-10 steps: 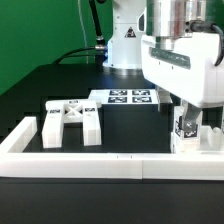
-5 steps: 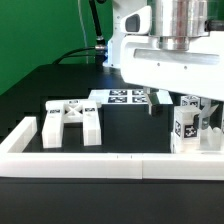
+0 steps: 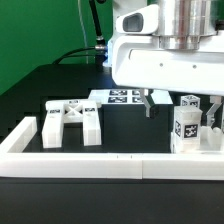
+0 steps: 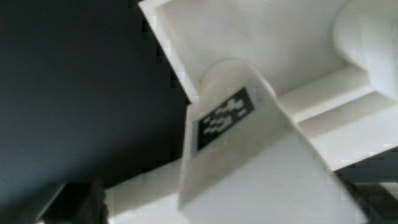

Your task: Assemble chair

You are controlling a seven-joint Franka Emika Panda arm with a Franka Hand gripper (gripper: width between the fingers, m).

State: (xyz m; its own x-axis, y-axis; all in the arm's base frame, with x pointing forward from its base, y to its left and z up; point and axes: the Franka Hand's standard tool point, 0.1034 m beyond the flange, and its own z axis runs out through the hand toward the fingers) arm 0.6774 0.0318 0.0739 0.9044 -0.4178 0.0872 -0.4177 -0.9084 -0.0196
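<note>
The chair is in loose white tagged parts. One cross-braced frame lies at the exterior view's left. A blocky upright cluster of tagged parts (image 3: 190, 127) stands at the right, against the border wall. My gripper (image 3: 167, 102) hangs open over that cluster, one dark fingertip (image 3: 150, 104) showing on each side of it. In the wrist view a white part with a tag (image 4: 222, 115) fills the frame very close. The gripper (image 4: 214, 210) has dark fingers (image 4: 63, 205) at both sides of it, standing apart from it.
The marker board (image 3: 125, 97) lies flat behind the parts. A long white border wall (image 3: 110, 160) runs along the front, with a raised end block (image 3: 25, 132) at the left. The table is black, with a green backdrop behind it.
The gripper has turned in place by the right-hand cluster. The cluster now stands uncovered; the frame on the left has not moved.
</note>
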